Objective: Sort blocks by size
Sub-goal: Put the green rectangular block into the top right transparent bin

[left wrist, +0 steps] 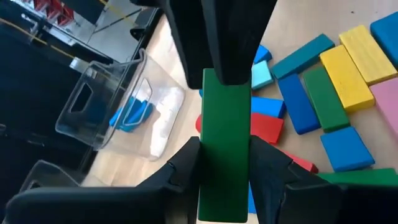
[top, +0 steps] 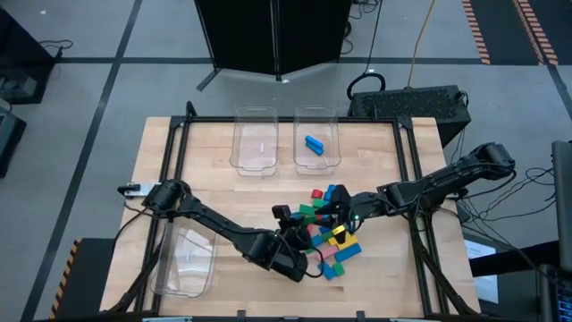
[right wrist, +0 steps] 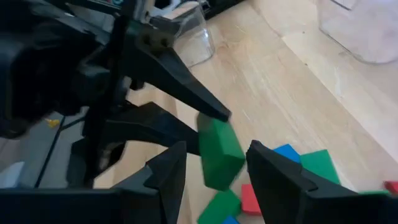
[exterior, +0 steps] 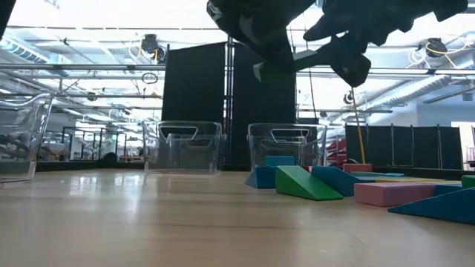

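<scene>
Both grippers are at one long green block (left wrist: 224, 124), held in the air above the pile of coloured blocks (top: 338, 243) at the table's near middle. My left gripper (left wrist: 225, 148) reaches in from the near left and is shut on one end of it. My right gripper (right wrist: 216, 150) comes from the right and is still open around the other end (right wrist: 219, 158). In the high view the two grippers (top: 299, 234) (top: 332, 213) meet over the pile and hide most of the block. The low view shows a sliver of green (exterior: 269, 72) high above the table. My left gripper pinches the green block's two long sides (left wrist: 224, 177) between its two fingers at one end. The fingers lie along the block, slanting down from the table's near left. The block juts straight out beyond the fingertips, clear of the table. My right gripper has the block's other end (right wrist: 217, 168) between its two fingers, coming from the table's right and slanting down. One finger (left wrist: 231, 62) is on each side of the block. The block stays lifted clear.
Two clear bins stand at the far side: one (top: 255, 143) holds no block, the other (top: 332, 159) holds two blue blocks (top: 315, 143). A third clear bin (top: 188, 259) sits near left under the left arm. Loose blocks lie below both grippers.
</scene>
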